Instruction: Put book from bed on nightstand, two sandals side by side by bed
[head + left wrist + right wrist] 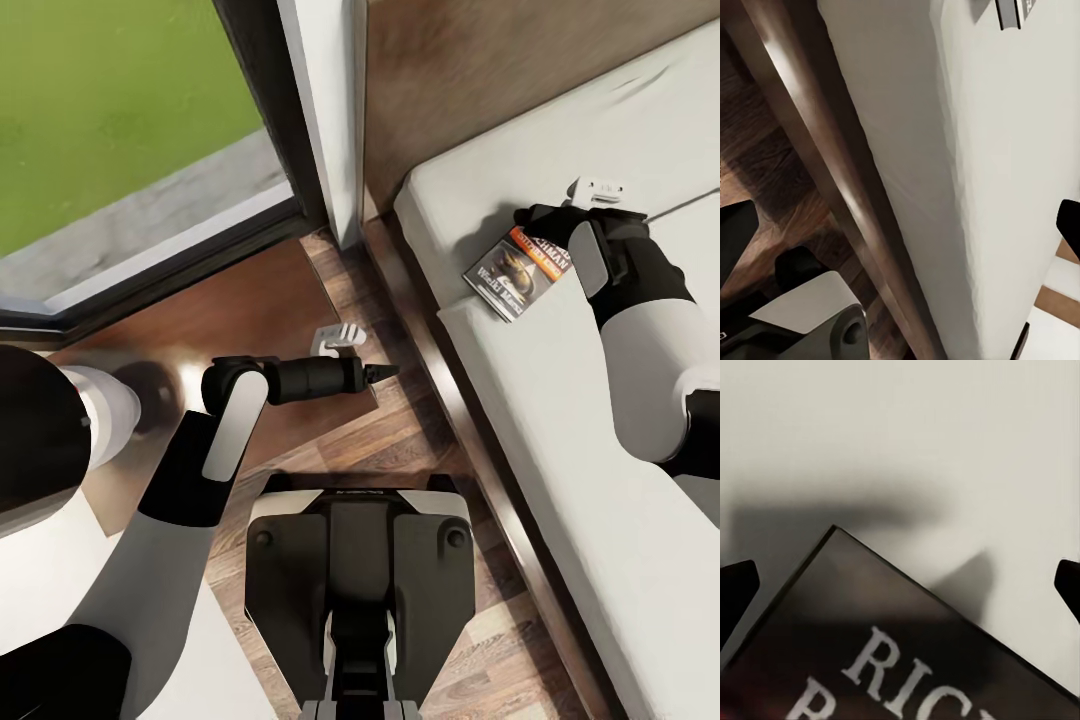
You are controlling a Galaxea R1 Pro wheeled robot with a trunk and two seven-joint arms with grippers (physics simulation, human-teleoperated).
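Note:
The book (510, 268), a thin paperback with an orange band and white lettering, lies flat on the light-grey mattress (570, 430) of the bed, near the headboard. My right gripper (535, 222) hovers at the book's upper edge and is open. In the right wrist view its dark fingertips (736, 585) stand wide apart with the book's corner (892, 660) between them. My left gripper (385, 372) is open and holds nothing, out past the nightstand (230, 310) edge, above the floor beside the bed. The sandals are out of view.
The dark wood bed rail (475, 420) runs between the mattress and the plank floor (400, 430). The headboard (450, 70) and a white wall post (325, 100) stand behind. A tall window (110, 120) lies past the nightstand. My base (358, 560) stands close to the bed.

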